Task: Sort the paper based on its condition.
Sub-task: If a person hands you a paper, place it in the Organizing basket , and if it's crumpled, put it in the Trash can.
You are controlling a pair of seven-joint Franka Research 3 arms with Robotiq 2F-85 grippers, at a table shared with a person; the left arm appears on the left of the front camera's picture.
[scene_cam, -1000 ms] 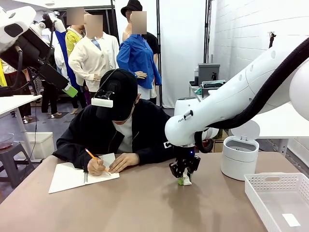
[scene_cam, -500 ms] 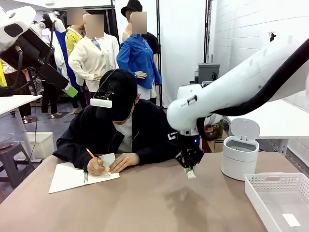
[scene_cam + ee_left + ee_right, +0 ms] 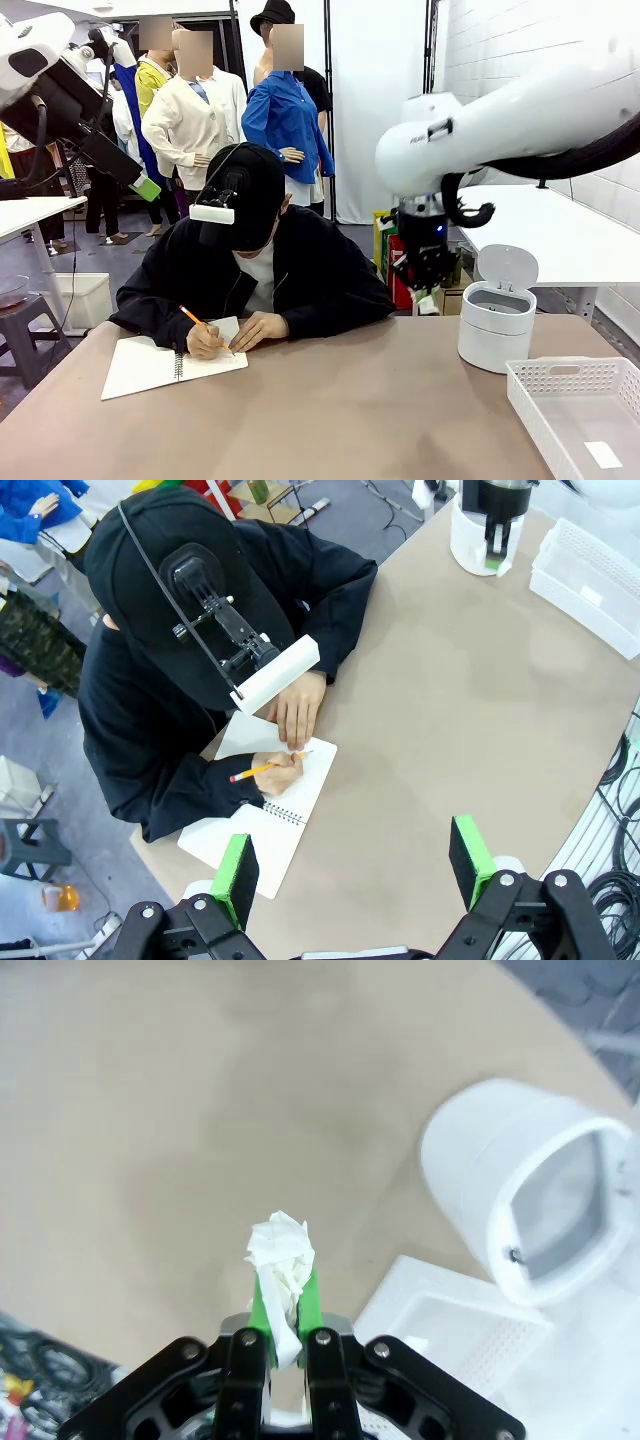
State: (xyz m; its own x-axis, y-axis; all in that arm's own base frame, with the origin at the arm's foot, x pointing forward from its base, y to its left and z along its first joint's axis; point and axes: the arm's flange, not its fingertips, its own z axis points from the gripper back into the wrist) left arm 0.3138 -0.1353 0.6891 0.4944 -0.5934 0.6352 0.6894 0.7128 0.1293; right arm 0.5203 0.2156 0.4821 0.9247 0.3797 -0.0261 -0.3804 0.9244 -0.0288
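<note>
A small crumpled white paper wad (image 3: 281, 1256) sticks out between the green pads of my right gripper (image 3: 285, 1305), which is shut on it. In the front view that right gripper (image 3: 427, 292) hangs high above the table with the wad (image 3: 429, 304) at its tip, just left of the round white bin (image 3: 496, 326). The bin (image 3: 520, 1195) stands with its lid up. My left gripper (image 3: 353, 865) is open and holds nothing, high over the table's left part.
A person at the far side writes with a pencil in a white spiral notebook (image 3: 150, 365), also visible as the notebook (image 3: 262, 825). A white perforated tray (image 3: 575, 410) holding one flat slip sits at the front right, next to the bin.
My right gripper closed on the wad at the table, lifted it clear, and carried it up and to the right toward the bin. The left arm stayed still.
</note>
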